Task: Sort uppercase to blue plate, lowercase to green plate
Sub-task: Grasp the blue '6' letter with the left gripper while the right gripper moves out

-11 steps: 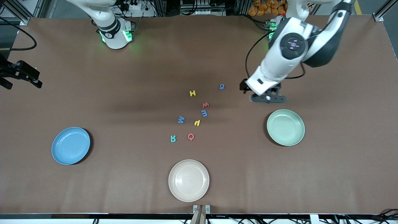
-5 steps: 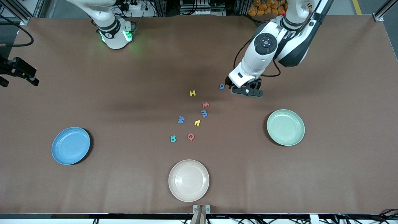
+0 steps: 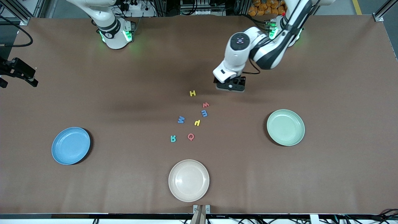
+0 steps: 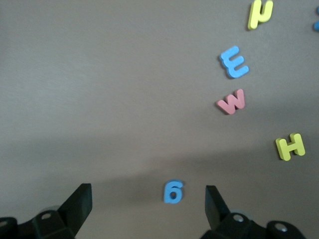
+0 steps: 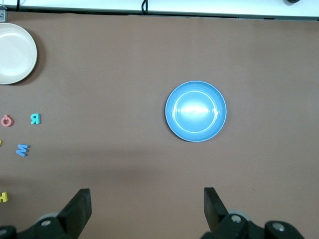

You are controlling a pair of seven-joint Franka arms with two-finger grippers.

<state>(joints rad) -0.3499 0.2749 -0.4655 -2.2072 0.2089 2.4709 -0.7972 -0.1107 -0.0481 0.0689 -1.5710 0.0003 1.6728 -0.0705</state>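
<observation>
My left gripper (image 3: 230,88) hangs open just over the blue g (image 4: 173,191), which lies between its spread fingertips (image 4: 79,201) and is hidden under the hand in the front view. Nearer the front camera lie the yellow H (image 3: 192,93), red w (image 3: 205,105), blue m (image 3: 204,113), blue M (image 3: 181,119), yellow hooked letter (image 3: 197,123), teal R (image 3: 173,138) and red Q (image 3: 191,137). The blue plate (image 3: 71,145) sits toward the right arm's end and the green plate (image 3: 285,127) toward the left arm's end. My right gripper (image 5: 147,199) waits open, high over the table, with the blue plate (image 5: 195,111) in its view.
A cream-white plate (image 3: 188,180) rests near the table's front edge, nearer the front camera than the letters. Brown table surface lies bare between the letter cluster and each coloured plate.
My left arm has swung from beside the green plate toward the right arm's end and now hangs over the blue g. Its fingers stayed open. No letter has moved.
</observation>
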